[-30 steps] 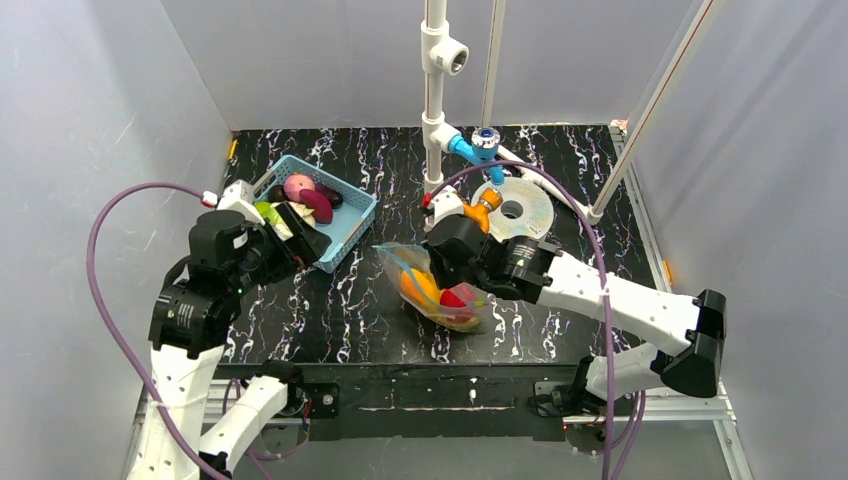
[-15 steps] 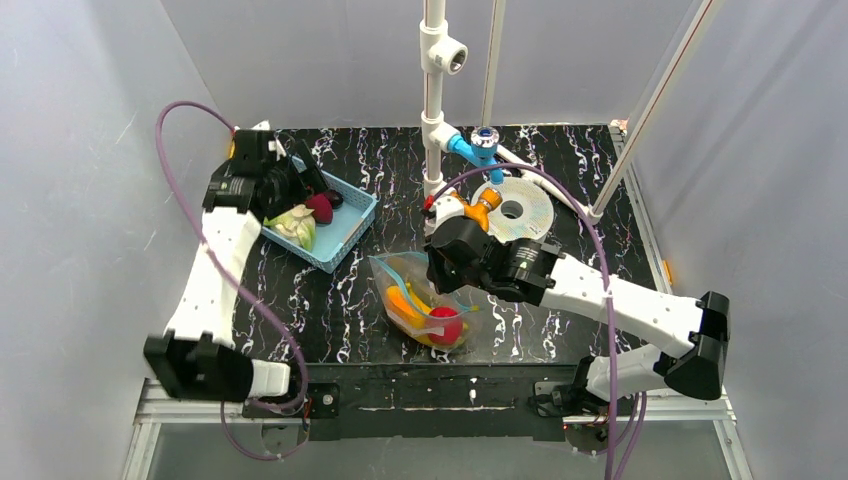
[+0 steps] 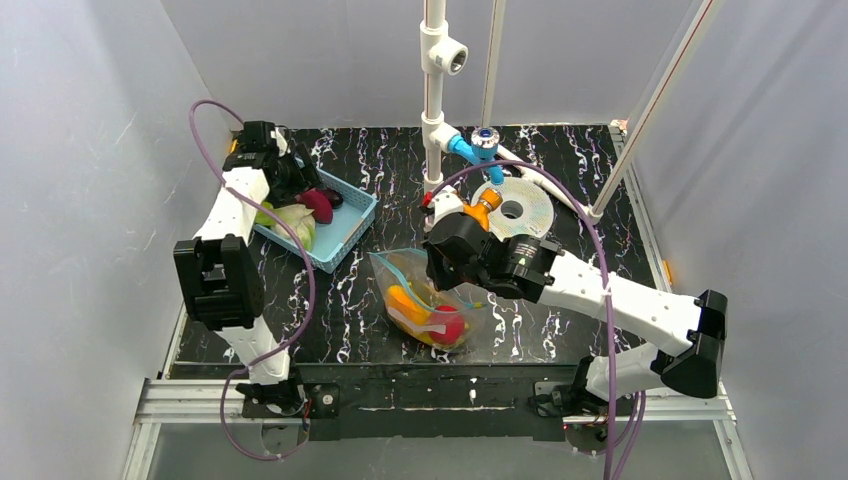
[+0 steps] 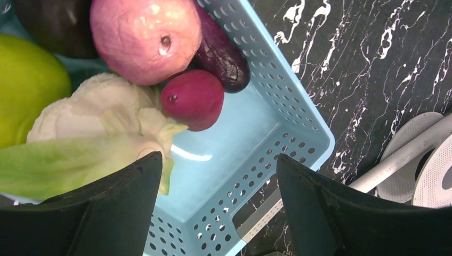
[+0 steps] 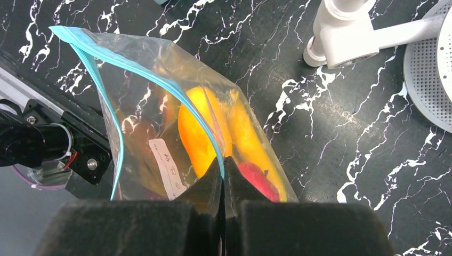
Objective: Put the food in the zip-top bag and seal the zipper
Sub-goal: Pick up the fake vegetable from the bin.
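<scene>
1. Left gripper (image 4: 216, 165): the jaws stand wide apart and hold nothing. It hangs over the blue basket (image 4: 298, 128) at the far left of the desk (image 3: 350, 300).
2. Right gripper (image 5: 224, 162): the fingers are pressed together and pinch the zipper (image 5: 66, 34) partway along its length.
3. The zip-top bag (image 5: 138, 96) lies on the desk near the front centre, under the right gripper. Its mouth gapes toward the basket. Orange pieces (image 5: 200, 133) and a red piece (image 5: 258, 178) are already inside.
4. Hazard, double pick: the dark red round piece (image 4: 193, 100) touches the pale leafy piece (image 4: 106, 122) and the dark purple piece (image 4: 224, 56). Jaws closing here could trap a leaf or a neighbour with the target.
5. Hazard, ejection: the round pieces look smooth and firm. An off-centre squeeze would probably push one out sideways.
6. Hazard, basket drag: a finger that catches the perforated wall could shift or tip the light basket.
7. Hazard, lost mouth: the film is thin and slippery. If it slides out of the right gripper, the mouth collapses and the next piece lands on the desk.
8. Hazard, failed seal: food or a fold lying across the zipper would likely stop the strip from closing.
</scene>
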You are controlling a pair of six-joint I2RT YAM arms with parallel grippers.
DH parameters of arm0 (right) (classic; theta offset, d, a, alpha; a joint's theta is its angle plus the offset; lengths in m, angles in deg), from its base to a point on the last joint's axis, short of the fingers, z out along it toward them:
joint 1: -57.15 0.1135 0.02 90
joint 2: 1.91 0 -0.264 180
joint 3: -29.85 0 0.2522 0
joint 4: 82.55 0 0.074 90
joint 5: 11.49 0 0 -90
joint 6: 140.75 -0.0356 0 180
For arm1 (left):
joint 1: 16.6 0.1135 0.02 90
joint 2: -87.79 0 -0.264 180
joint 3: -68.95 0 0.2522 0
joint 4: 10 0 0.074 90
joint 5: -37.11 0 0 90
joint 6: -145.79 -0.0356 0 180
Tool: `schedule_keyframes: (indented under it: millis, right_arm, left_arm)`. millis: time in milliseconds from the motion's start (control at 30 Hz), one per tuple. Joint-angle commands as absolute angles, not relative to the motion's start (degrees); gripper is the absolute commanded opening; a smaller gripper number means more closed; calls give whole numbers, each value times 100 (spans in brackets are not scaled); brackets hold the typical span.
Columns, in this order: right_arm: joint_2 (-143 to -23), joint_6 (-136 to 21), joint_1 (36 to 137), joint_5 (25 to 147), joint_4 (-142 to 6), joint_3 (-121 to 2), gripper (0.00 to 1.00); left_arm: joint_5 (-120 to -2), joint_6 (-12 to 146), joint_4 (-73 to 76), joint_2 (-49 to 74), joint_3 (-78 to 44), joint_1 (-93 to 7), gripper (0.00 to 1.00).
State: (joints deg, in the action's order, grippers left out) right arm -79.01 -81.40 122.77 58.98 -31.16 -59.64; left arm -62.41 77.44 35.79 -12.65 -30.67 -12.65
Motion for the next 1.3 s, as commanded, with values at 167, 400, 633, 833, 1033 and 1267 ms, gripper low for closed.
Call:
schedule_keyframes:
  millis: [167, 400, 633, 833, 1033, 1267]
  right_arm:
    - [-8146, -8160, 12250, 5937, -3053, -6363, 1]
    - [-8119, -8160, 12245, 5958, -2973, -6408, 1]
    - [-8092, -8290, 12245, 6056, -2757, -6574, 1]
    - [-8210, -8370, 12253, 5988, -2529, -6724, 1]
    - [-8217, -8487, 12252, 5780, -2449, -6758, 1]
    - [-8212, -8700, 12147, 5809, -2559, -6745, 1]
  left_arm:
    - [-6404, 7099, 3366, -1725, -3389, -1289, 71]
    - [-5906, 7008, 3449, -1788, -3353, -1286, 68]
    - [-6318, 6766, 3460, -2074, -3475, -1284, 26]
    - [-7436, 7071, 2810, -415, -2677, -1286, 0]
    - [-9592, 7584, 1026, 1004, -1655, -1279, 0]
    - [-12025, 9626, -2528, 1751, -783, -1286, 0]
